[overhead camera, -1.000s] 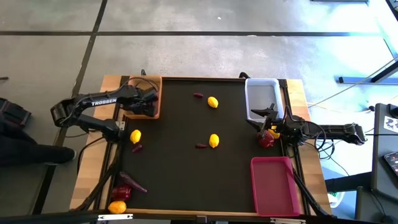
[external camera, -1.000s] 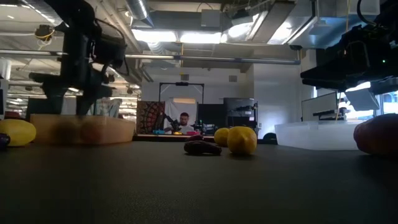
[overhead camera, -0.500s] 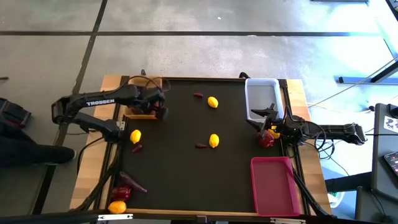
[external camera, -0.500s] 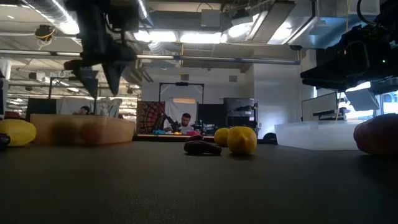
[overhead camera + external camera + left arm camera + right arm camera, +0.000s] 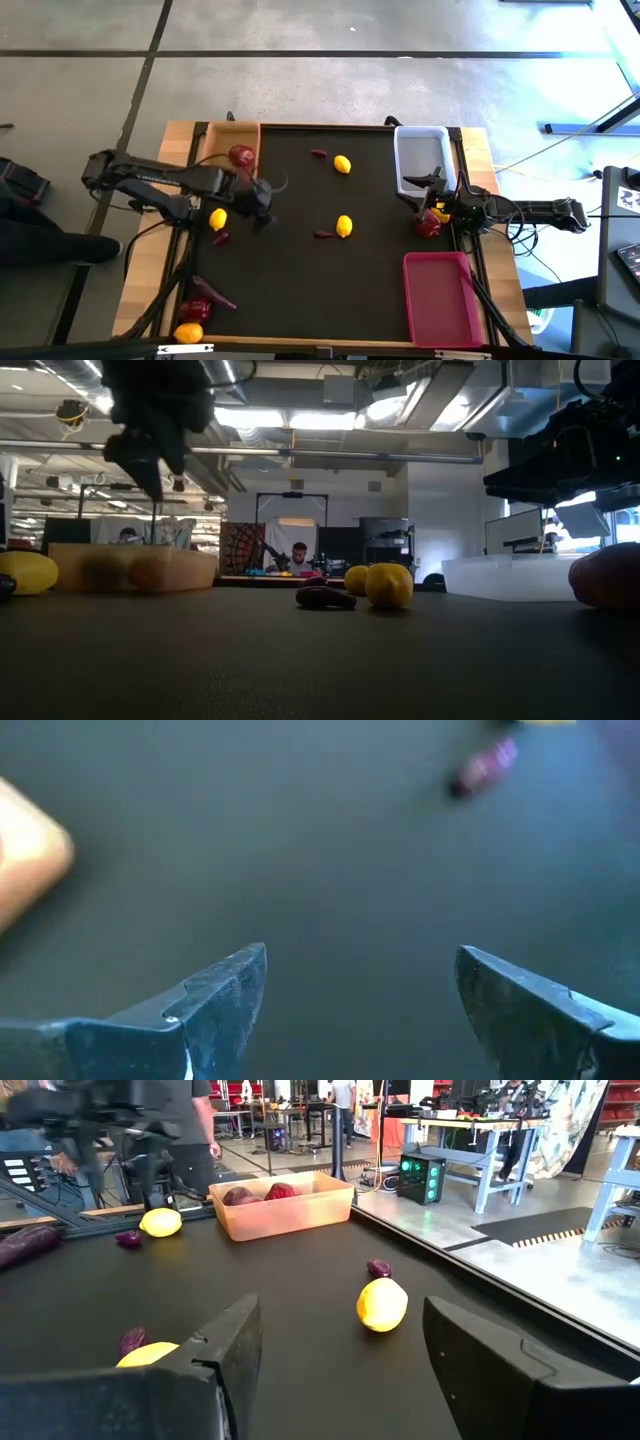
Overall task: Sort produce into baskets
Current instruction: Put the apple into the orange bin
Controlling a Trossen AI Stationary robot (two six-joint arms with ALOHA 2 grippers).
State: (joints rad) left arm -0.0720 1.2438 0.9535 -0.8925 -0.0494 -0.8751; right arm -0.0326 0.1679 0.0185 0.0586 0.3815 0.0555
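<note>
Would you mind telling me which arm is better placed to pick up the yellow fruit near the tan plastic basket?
Left. Its open, empty pincer hovers right beside that yellow fruit, while the right pincer waits across the table by the white basket.

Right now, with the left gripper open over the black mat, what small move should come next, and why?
Probably move the left gripper on over the mat toward its front edge, past the yellow lemon-shaped fruit by the mat's left edge. The gripper is open and empty, more produce lies near the front edge, and the tan plastic basket already holding a dark red round fruit sits at the far end.
</note>
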